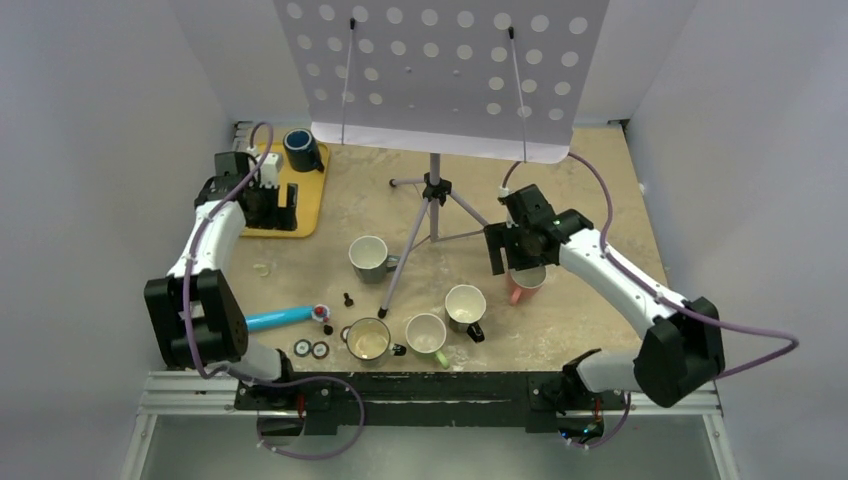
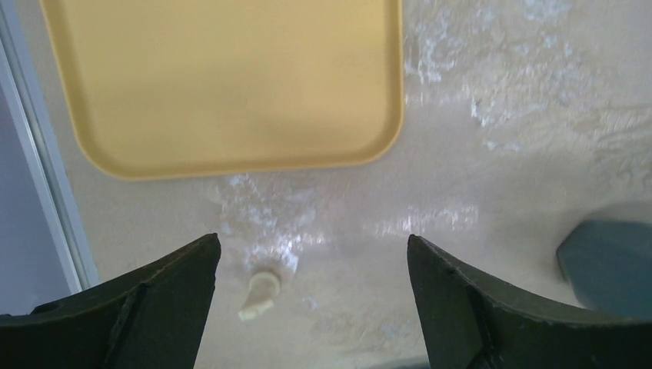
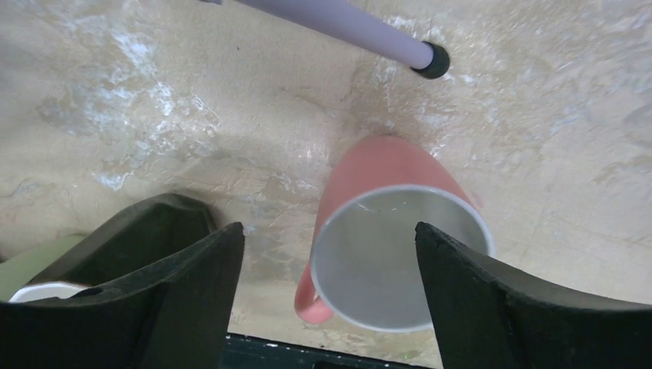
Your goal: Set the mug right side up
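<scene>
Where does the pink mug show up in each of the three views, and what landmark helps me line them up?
Top external: pink mug right of centre, partly under the right gripper.
Left wrist: not in it.
Right wrist: low centre, between the open fingers, its mouth toward the camera.
Shared landmark: the stand's lilac leg, just beyond the mug in both of those views.

I note the right gripper (image 1: 518, 264) poised over the pink mug (image 1: 528, 288), whose mouth faces up. The left gripper (image 1: 272, 208) is above the table by the yellow tray (image 1: 310, 195), well apart.
</scene>
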Robot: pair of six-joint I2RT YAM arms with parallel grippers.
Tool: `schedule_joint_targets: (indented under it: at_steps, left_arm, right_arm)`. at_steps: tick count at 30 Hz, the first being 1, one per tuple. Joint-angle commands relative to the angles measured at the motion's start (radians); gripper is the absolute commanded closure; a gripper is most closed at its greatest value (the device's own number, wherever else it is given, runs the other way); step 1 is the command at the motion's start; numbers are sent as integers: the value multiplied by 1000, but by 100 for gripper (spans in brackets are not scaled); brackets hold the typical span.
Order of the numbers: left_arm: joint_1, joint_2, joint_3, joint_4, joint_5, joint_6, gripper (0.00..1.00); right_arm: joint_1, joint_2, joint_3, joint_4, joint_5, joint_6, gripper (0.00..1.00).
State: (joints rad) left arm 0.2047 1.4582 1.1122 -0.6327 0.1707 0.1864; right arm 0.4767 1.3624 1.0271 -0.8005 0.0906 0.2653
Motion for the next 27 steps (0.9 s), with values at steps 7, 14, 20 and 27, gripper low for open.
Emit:
schedule_joint_targets:
  at_steps: [7, 14, 20, 27]
  left_arm:
    - [-172, 354, 408, 189, -257, -236, 4]
    - [-227, 711, 833, 79, -358, -222, 0]
    - [-233, 910, 1126, -10, -489, -253, 0]
    - [-222, 959, 1124, -60, -586, -212, 0]
  right_arm:
    - [-2, -239, -25, 110, 217, 11, 5]
    - [-2, -305, -97, 220, 262, -11, 4]
    - [-1, -272, -101, 245, 211, -68, 4]
    - [5, -287, -105, 277, 182, -100, 3]
